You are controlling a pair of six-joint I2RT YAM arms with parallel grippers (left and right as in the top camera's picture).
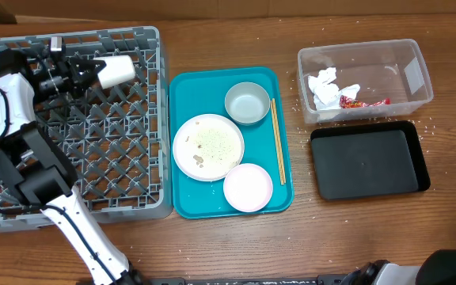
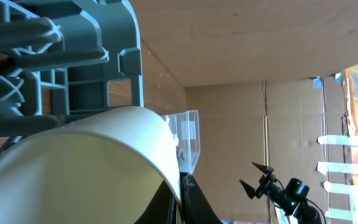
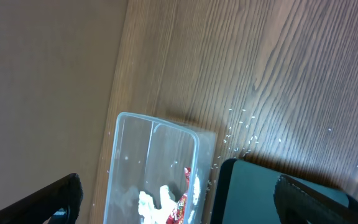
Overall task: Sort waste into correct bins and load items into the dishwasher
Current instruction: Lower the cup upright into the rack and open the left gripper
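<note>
My left gripper (image 1: 92, 73) is shut on the rim of the small white cup (image 1: 117, 70), holding it on its side over the far part of the grey dish rack (image 1: 153, 119). Close up, the cup (image 2: 92, 168) fills the left wrist view, its wall pinched between the fingertips (image 2: 194, 202). A white plate (image 1: 207, 146) with food residue, a pink dish (image 1: 248, 188), a grey bowl (image 1: 247, 103) and chopsticks (image 1: 276, 142) lie on the teal tray (image 1: 182, 142). Tissue (image 1: 323, 85) and a red wrapper (image 1: 362, 101) sit in the clear tub (image 1: 414, 71). My right gripper (image 3: 176, 202) hangs open off toward the near edge of the table.
A flat black tray (image 1: 366, 162) lies just in front of the clear tub. Loose rice grains (image 3: 238, 134) are scattered on the wooden table around both bins. The rack's upright pegs (image 2: 17, 37) stand close behind the cup.
</note>
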